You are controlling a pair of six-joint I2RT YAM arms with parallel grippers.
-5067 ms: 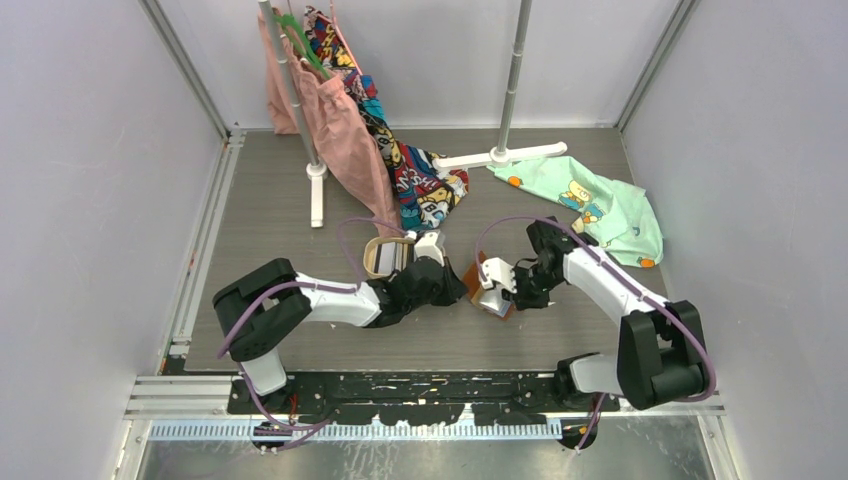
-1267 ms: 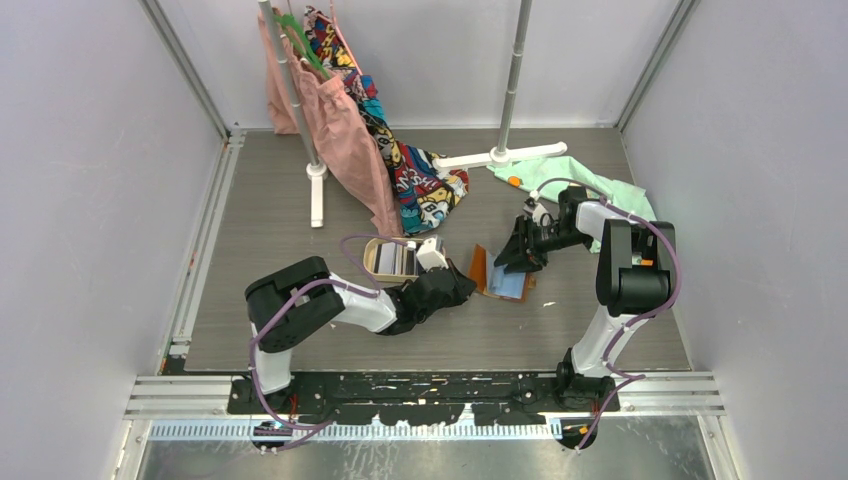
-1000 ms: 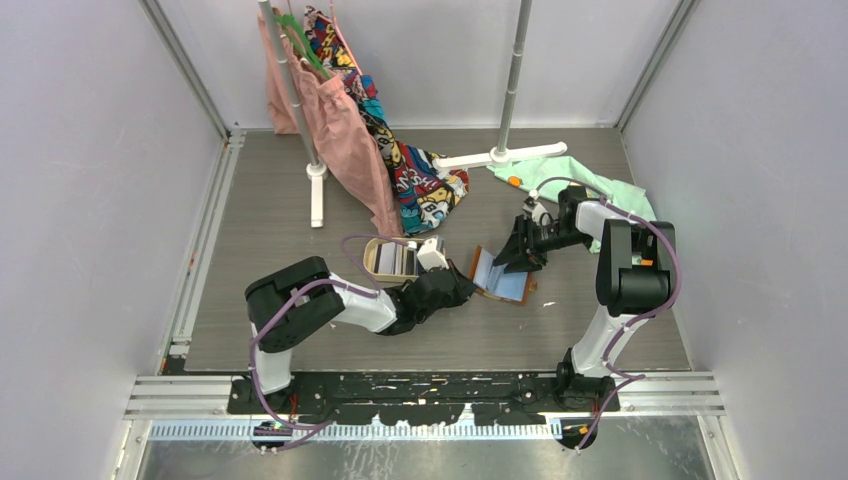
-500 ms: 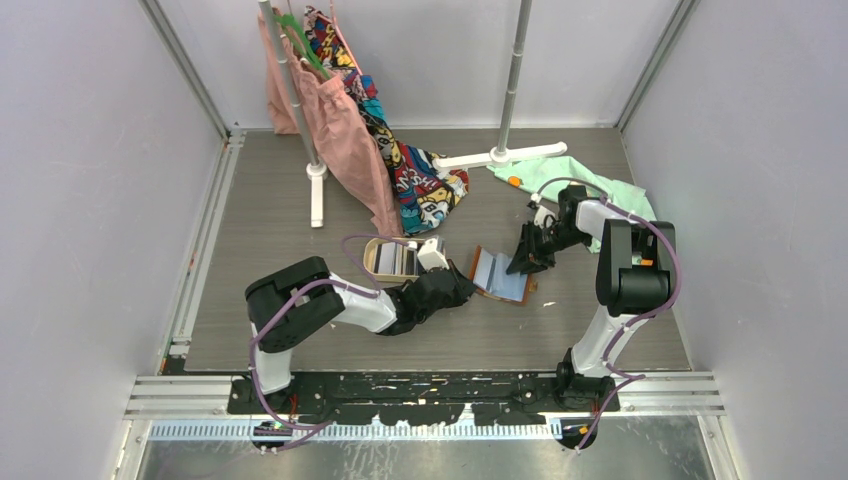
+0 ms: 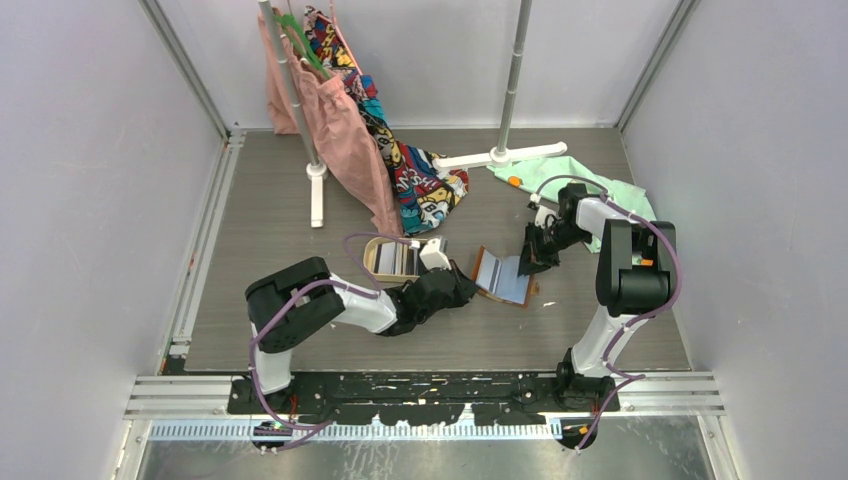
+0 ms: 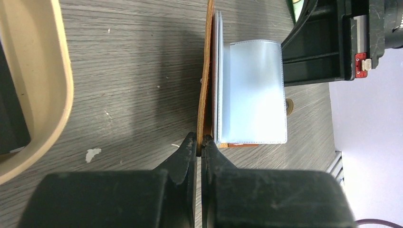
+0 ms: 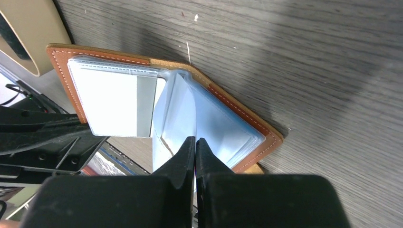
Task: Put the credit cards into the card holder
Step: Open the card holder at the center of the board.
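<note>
I had the card holder (image 5: pixel 503 277) lying open on the grey wood-grain table (image 5: pixel 260 240), between the 2 arms and just right of the oval tan tray (image 5: pixel 372 248), with bare table between them. It was matte tan-brown leather with a pale stitched border. Inside was a stack of frosted plastic sleeves (image 6: pixel 254 90), faintly bluish, with rounded corners.

The left gripper (image 6: pixel 200 141) was clamped on the leather cover's edge, jaws nearly together with only the leather's thickness between them. In the left wrist view the cover stood on edge, a thin brown line.

The right gripper (image 7: pixel 195 141) was pinched narrow on 1 thin sleeve leaf (image 7: pixel 177 111), which curved up from the spine, soft and glossy. On the half next to that leaf, 1 flat white and grey card (image 7: pixel 119 102) looked to be sitting in a sleeve pocket.

Other credit cards (image 5: pixel 398 262) stood packed in the tray, dark and pale edges showing; I couldn't tell how many. The tray was smooth with a thick rounded rim.

At the back were a white pole rack (image 5: pixel 516 60), a hanging pink garment (image 5: pixel 345 130), a cartoon-print cloth (image 5: pixel 420 180) and a crumpled mint-green cloth (image 5: pixel 620 205) by the right arm.
</note>
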